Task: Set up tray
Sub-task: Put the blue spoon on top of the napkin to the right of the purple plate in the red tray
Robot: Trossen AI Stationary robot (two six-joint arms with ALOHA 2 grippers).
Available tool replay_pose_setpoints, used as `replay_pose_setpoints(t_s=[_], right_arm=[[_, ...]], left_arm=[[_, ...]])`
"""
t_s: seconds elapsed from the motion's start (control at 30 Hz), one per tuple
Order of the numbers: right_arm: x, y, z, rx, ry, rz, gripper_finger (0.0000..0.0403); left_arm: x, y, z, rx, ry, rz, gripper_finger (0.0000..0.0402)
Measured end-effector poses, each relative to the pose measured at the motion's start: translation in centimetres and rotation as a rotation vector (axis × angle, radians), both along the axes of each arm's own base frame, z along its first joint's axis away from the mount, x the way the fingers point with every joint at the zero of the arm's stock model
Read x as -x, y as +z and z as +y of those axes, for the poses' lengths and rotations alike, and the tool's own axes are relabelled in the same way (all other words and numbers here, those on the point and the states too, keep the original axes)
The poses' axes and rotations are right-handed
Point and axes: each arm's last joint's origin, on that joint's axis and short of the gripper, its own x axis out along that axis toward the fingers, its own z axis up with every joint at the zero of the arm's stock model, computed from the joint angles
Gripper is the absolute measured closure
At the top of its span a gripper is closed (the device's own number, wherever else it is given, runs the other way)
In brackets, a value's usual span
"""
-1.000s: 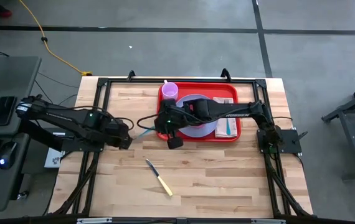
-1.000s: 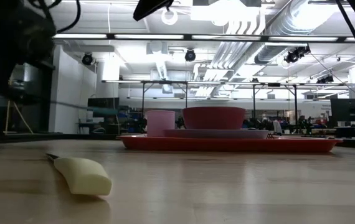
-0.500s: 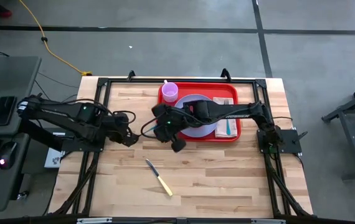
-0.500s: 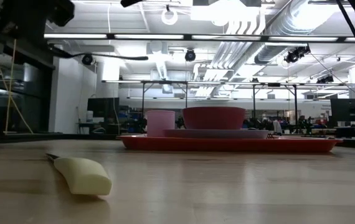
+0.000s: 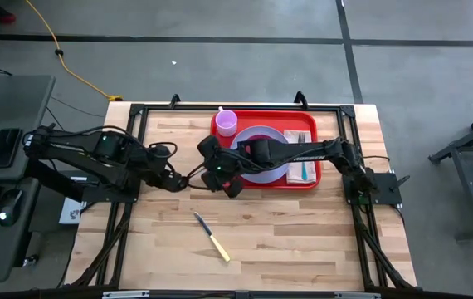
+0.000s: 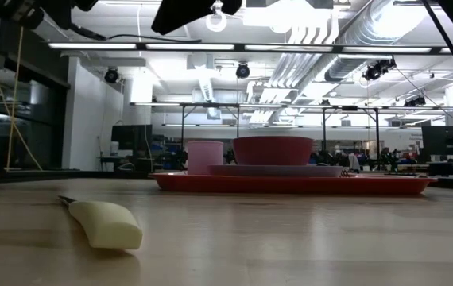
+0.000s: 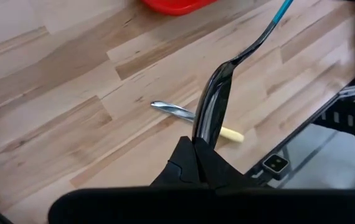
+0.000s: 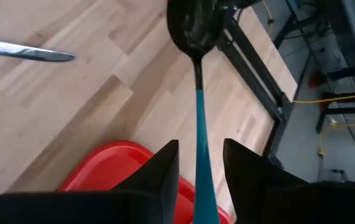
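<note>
Since a second ago your left pincer (image 7: 197,146), clamped on the spoon (image 7: 212,106), meets the parted right pincer (image 8: 199,163) beside the tray (image 5: 304,126); knife (image 5: 212,236) remains on the tabletop (image 5: 286,232).

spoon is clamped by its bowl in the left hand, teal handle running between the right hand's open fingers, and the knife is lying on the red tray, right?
Not quite. The knife lies on the bare wooden table, well clear of the red tray, as the high view shows. The rest holds: the left hand clamps the spoon by its bowl, its teal handle running between the right hand's open fingers.
</note>
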Motion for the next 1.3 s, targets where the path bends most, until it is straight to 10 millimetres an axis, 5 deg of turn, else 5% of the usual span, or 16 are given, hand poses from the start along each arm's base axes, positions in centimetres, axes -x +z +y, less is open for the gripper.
replay_pose_setpoints(t_s=[1.3], right_arm=[[-1.7,-2.7,1.3,0.122,-0.009,0.025,0.0304]], left_arm=[[-2.1,-0.2,-0.5,0.053,0.020,-0.058,0.0397]])
